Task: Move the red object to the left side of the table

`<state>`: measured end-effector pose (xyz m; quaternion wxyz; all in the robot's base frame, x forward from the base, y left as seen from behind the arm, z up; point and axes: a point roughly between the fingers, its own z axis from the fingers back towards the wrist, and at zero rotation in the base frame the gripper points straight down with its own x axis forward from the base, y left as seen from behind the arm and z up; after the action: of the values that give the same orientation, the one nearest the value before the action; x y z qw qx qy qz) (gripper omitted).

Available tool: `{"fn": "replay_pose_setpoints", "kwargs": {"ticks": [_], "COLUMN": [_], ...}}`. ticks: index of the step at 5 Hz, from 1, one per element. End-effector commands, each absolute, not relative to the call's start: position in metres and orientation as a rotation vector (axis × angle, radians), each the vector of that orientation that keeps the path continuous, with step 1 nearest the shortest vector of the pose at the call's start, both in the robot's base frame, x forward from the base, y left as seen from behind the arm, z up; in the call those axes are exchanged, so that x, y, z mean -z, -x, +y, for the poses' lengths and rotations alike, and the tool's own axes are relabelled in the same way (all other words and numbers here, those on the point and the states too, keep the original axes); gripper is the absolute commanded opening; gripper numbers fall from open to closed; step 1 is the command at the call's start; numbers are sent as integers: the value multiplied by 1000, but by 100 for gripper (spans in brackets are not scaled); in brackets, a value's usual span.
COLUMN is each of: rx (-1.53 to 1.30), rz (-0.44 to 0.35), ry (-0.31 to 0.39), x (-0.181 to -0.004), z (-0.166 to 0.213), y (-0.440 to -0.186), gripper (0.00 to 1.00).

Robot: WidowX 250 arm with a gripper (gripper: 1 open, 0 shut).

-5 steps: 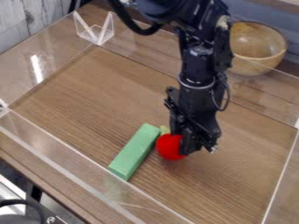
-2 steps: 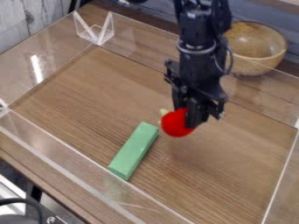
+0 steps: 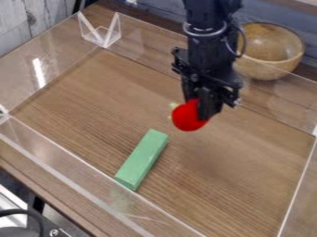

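Observation:
The red object (image 3: 187, 117), a small round strawberry-like toy, hangs above the table (image 3: 99, 93), clear of the wood. My gripper (image 3: 198, 109) is shut on it from above, the black fingers covering its right side. It floats right of the table's middle, up and to the right of the light-green block (image 3: 144, 158).
A flat light-green block lies on the wood near the front wall. A round wooden bowl (image 3: 270, 48) stands at the back right. Low clear acrylic walls (image 3: 74, 176) border the tabletop, with a clear bracket (image 3: 102, 33) at the back left.
The gripper has lifted the red object off the wood beside the green block and carried it upward and slightly toward the back. The block has stayed in place.

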<state>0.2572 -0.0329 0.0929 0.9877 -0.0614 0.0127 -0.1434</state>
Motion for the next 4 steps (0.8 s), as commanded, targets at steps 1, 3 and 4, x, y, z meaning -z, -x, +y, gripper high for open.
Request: {"fn": "replay_pose_setpoints", "kwargs": {"ticks": [1, 3, 4], "rx": [254, 218, 211], "rz": [-62, -75, -78], "ry": [117, 121, 127], "x": [-114, -111, -108], "z": [-18, -11, -15], "y": [-265, -270, -272], "gripper": [0, 0, 0]}}
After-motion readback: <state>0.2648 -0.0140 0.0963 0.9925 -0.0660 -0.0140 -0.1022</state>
